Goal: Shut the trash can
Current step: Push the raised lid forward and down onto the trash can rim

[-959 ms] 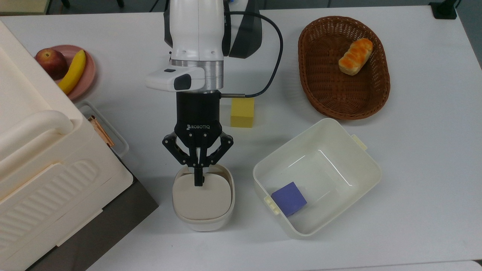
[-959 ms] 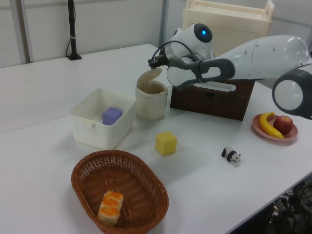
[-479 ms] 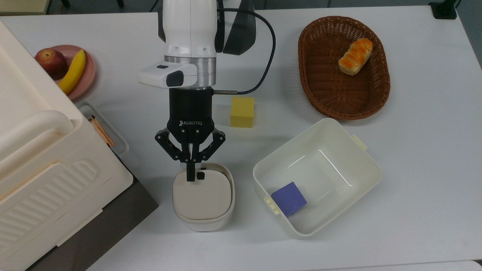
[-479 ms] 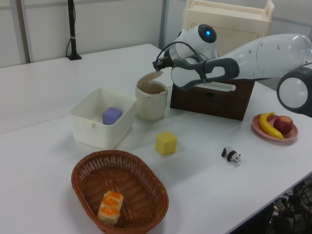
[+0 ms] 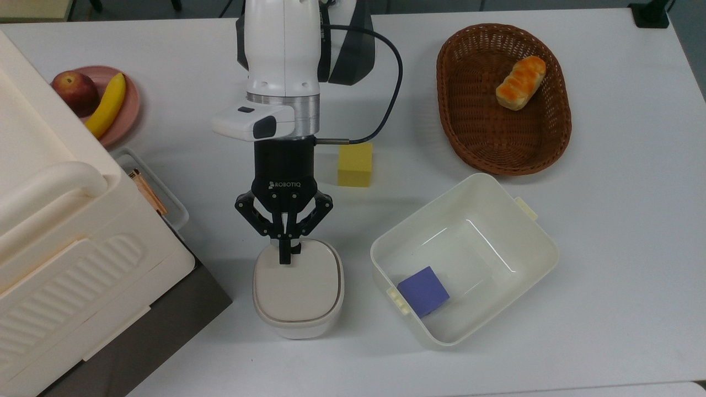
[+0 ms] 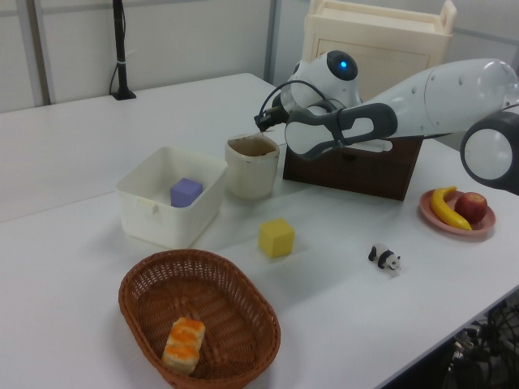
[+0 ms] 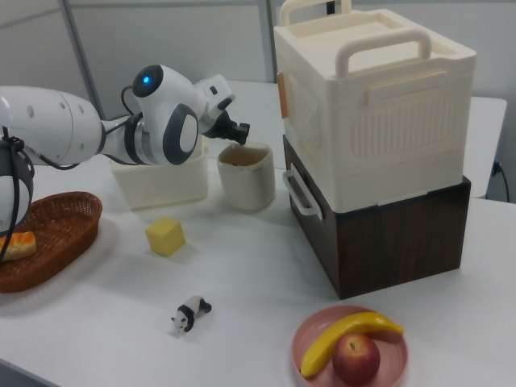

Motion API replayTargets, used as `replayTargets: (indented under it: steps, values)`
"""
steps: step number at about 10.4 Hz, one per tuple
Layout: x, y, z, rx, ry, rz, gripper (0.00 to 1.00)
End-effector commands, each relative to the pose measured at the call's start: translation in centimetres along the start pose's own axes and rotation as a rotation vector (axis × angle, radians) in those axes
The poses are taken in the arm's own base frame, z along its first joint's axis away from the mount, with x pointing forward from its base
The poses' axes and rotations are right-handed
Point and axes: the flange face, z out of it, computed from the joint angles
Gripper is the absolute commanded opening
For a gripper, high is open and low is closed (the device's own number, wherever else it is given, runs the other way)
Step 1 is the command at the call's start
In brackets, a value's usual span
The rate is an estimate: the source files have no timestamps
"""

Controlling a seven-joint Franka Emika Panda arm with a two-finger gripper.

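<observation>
One thing left on this step, by our read: seat the lid [image 5: 298, 286] fully on the trash can [image 5: 298, 322]. In the top view the lid seems to cover the can, but it's still raised above the rim. In the left and right views the can still looks open. So the close looks not yet done.

We'd press straight down near the lid's arm-side edge, lightly, and avoid any sideways shove. The can is small and probably light, so it could skid or tip toward the white tub [image 5: 538, 248] just beside it. We can't tell whether a latch will engage, so a short, gentle push is the safe call, then lift straight up.

Pose: the arm reaches across the table [image 5: 634, 193], wrist pointing down over the can's near edge. The gripper [image 5: 285, 255] has its fingers pressed together, pinching nothing, tips resting on or just above the lid's edge; contact can't be confirmed.

The can stands upright between the big cream box [image 5: 60, 242] on its dark base and the white tub, with the yellow block [image 5: 354, 164] near the wrist.
</observation>
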Motion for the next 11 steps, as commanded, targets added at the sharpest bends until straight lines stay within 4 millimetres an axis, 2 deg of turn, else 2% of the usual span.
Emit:
replayTargets:
  steps: [1, 3, 7, 10, 11]
  values:
    - [-2.0, -0.5, -0.9, 0.006, -0.032, -0.046, 0.00]
    - [-2.2, -0.7, -0.9, 0.005, -0.036, -0.063, 0.00]
    - [-3.8, -1.2, 0.3, 0.002, -0.070, -0.105, 0.00]
    - [-6.3, -1.9, 3.3, 0.005, -0.121, -0.146, 0.00]
    - [-6.3, -1.9, 3.3, 0.004, -0.121, -0.150, 0.00]
